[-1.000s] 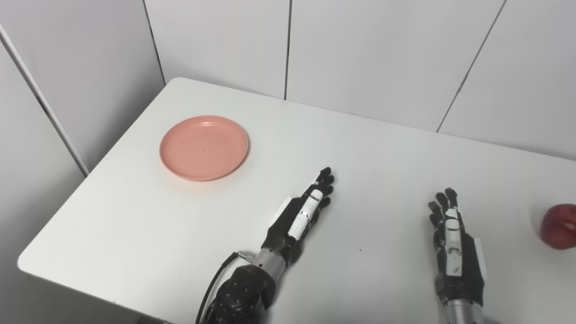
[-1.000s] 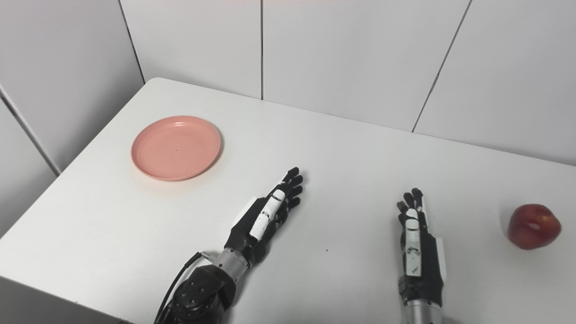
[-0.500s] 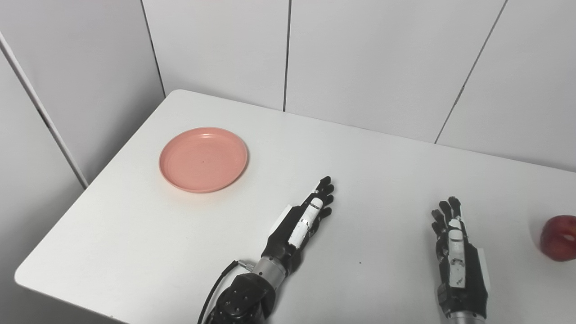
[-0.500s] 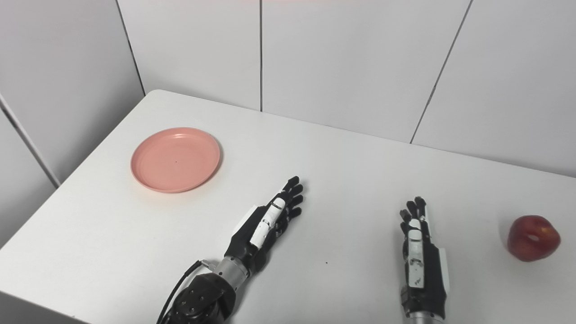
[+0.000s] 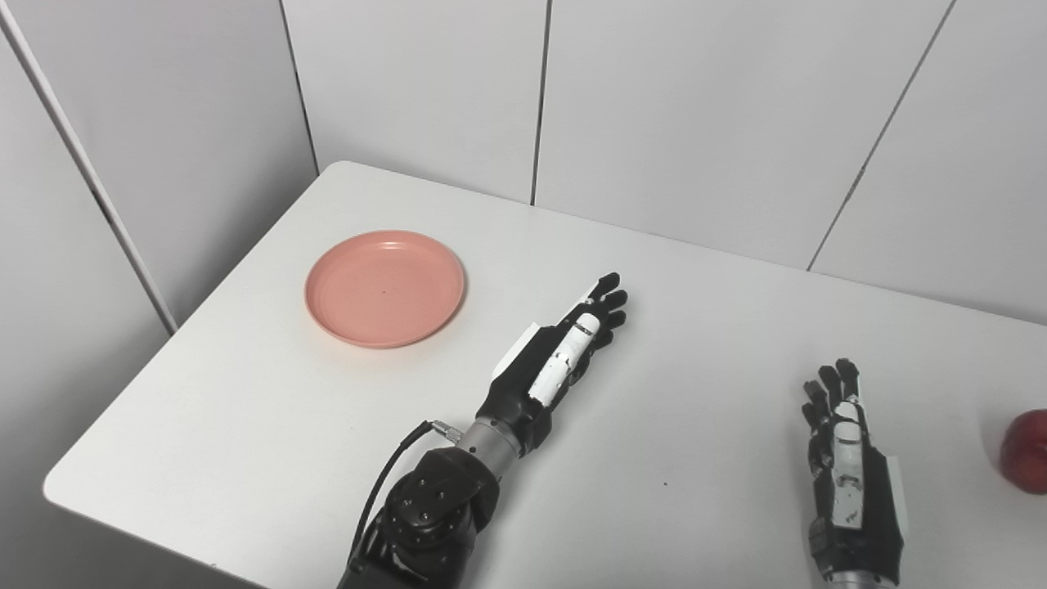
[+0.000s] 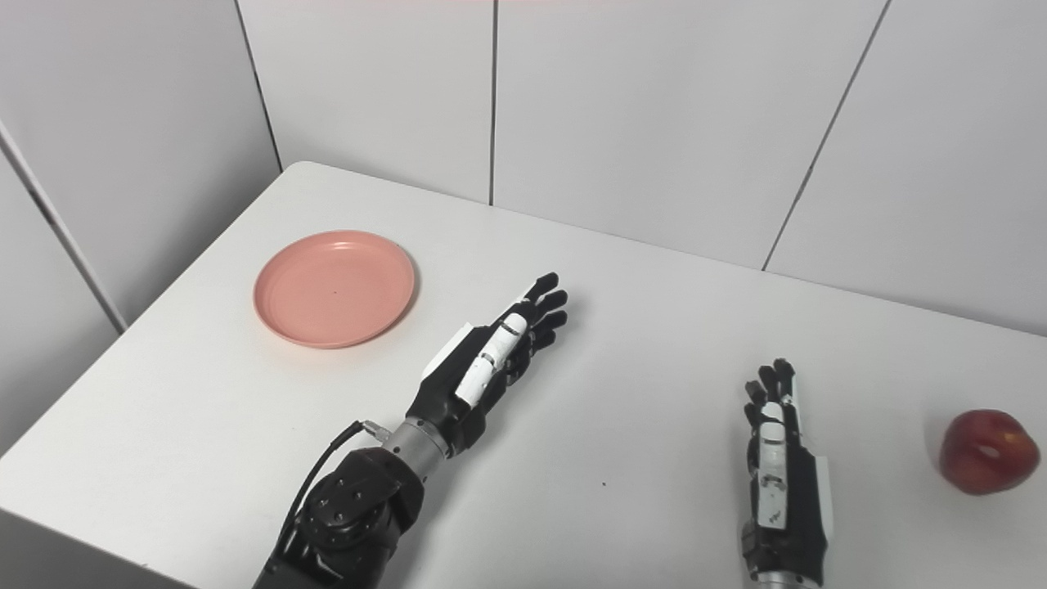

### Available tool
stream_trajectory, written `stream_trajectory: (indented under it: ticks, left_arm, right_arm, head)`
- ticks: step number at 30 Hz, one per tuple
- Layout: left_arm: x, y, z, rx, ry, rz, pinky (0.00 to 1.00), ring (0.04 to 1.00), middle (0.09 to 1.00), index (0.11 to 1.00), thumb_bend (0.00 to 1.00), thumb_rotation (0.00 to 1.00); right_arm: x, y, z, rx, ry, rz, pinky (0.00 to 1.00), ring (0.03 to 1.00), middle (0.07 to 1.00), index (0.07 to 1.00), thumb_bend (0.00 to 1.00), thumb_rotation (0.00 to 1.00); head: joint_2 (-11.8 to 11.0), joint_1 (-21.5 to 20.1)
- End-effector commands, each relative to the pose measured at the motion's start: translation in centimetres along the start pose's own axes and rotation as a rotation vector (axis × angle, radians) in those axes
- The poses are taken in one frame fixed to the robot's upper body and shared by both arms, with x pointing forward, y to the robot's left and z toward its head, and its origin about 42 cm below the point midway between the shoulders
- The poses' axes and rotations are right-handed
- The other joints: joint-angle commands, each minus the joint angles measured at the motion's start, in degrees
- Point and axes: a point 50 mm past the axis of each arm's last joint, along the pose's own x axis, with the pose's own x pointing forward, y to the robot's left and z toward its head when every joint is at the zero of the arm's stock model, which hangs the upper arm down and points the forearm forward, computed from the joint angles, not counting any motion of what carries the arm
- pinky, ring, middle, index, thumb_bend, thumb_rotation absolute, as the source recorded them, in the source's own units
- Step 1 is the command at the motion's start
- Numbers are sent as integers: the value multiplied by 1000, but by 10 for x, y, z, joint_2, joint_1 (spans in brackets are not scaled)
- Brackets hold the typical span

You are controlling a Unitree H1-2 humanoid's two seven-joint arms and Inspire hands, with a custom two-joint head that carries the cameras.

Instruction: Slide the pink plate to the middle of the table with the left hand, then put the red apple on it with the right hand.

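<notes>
While the pink plate point(image 5: 384, 288) lies flat on the far left part of the white table point(image 5: 703, 343), the left robot hand point(image 5: 564, 353) is stretched out to its right, near but not touching, fingers straight and holding nothing. At the near right, the right robot hand point(image 6: 777, 458) also lies open and empty, with the red apple point(image 6: 988, 451) well apart on its right.
</notes>
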Motion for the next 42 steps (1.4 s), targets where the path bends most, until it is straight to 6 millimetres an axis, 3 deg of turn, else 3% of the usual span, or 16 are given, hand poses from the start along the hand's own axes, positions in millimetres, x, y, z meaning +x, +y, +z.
stream_trajectory:
  ticks: [1,8,21,26,34,42]
  left_arm:
    - [12,0,31,17,-97,-18,971,957,969,949,425,1000]
    - [20,17,58,49,-160,-6,942,945,965,946,424,1000]
    - [34,67,100,99,-242,108,905,911,926,906,437,1000]
    - [38,94,118,89,-267,177,896,899,906,886,394,1000]
    - [43,143,132,126,-273,268,867,882,891,872,385,1000]
    - [44,179,137,143,-246,363,839,857,866,851,392,1000]
  right_arm:
    - [-11,-8,-16,2,29,-6,1000,964,973,988,177,1000]
    - [-11,-9,-16,8,36,-7,1000,962,970,984,167,1000]
    - [-11,-13,-16,17,36,0,1000,965,976,991,155,1000]
    - [-11,-13,-16,13,28,-1,1000,960,973,991,150,1000]
    - [-11,-15,-18,11,38,9,1000,971,980,999,170,1000]
    - [-12,-16,-17,4,42,-1,1000,957,966,988,179,1000]
  head:
    - [0,2]
    - [-1,7]
    - [-3,18]
    - [-3,20]
    - [-5,23]
    - [-6,26]
